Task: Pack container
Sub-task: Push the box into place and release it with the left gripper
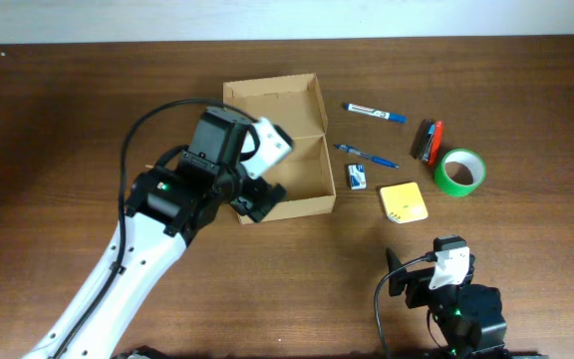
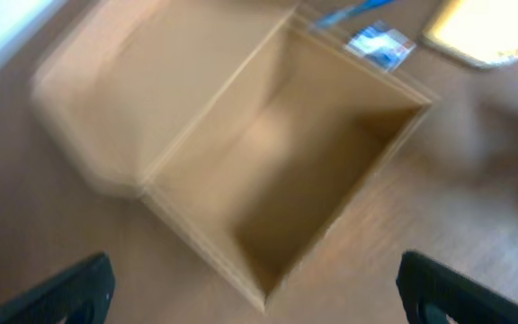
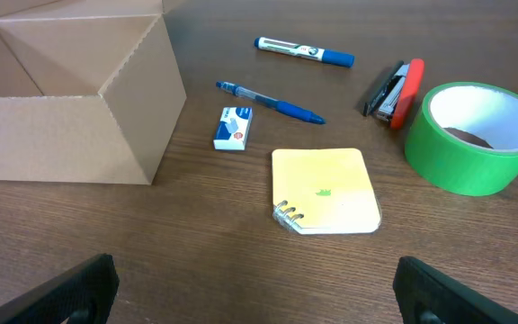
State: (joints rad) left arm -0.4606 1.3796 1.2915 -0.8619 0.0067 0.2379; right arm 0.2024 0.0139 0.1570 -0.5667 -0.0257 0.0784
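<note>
Overhead and wrist views of the bench. The container (image 1: 289,160), a shallow tan cardboard box, sits near the middle of the bench with its lid flap folded back toward the far edge and its cavity facing up. The left gripper (image 1: 255,198) hangs over the container's near left corner, fingers (image 2: 75,290) spread wide with nothing between them; it does not touch the cardboard. The right gripper (image 3: 259,292), likewise spread and holding nothing, is near the bench's front edge, well apart from the container. To the container's right lie a blue marker (image 1: 374,112), a blue pen (image 1: 365,156), a small blue-and-white packet (image 1: 356,177), a yellow spiral pad (image 1: 404,201), a red-and-black stapler (image 1: 429,141) and a green tape roll (image 1: 460,172).
</note>
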